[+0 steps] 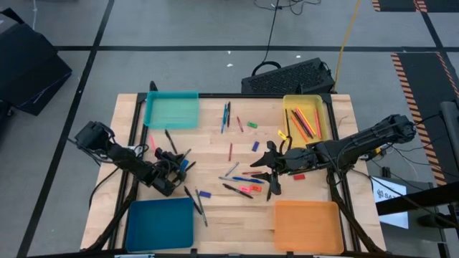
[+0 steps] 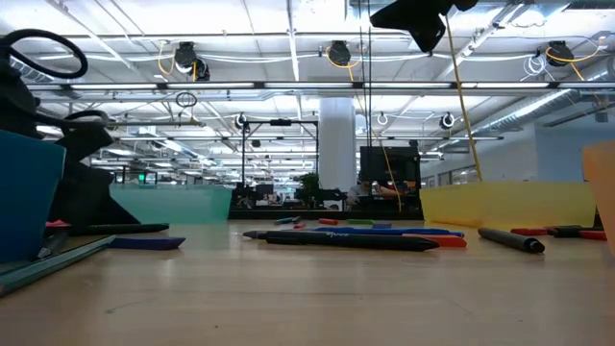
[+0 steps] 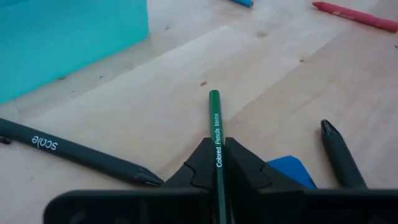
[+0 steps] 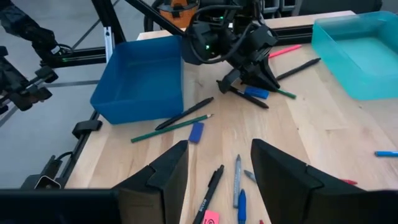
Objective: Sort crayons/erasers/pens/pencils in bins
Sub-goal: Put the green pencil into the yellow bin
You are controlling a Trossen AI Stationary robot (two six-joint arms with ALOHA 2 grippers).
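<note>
Barely started: only the yellow bin point(image 1: 324, 107), far right, holding pencils point(image 1: 304, 122); teal bin point(image 1: 172, 111), blue bin point(image 1: 159, 223) and orange bin point(image 1: 306, 226) sitting empty. Left end effector point(image 3: 217, 163) clamping a green pencil point(image 3: 215, 118) low over the desk point(image 1: 215, 215), left of centre. Right end effector point(image 4: 217, 171) hovering part open over the middle scatter. Still lying loose: pens point(image 1: 237, 190), erasers point(image 1: 254, 145), a red crayon point(image 1: 230, 151). Crowding the left grasp: a black pen point(image 3: 74, 152) and a blue eraser point(image 3: 289, 169) just beside it.

high: straight down, whole table point(image 1: 237, 215) | low: tabletop level | wrists: close, forward over table
</note>
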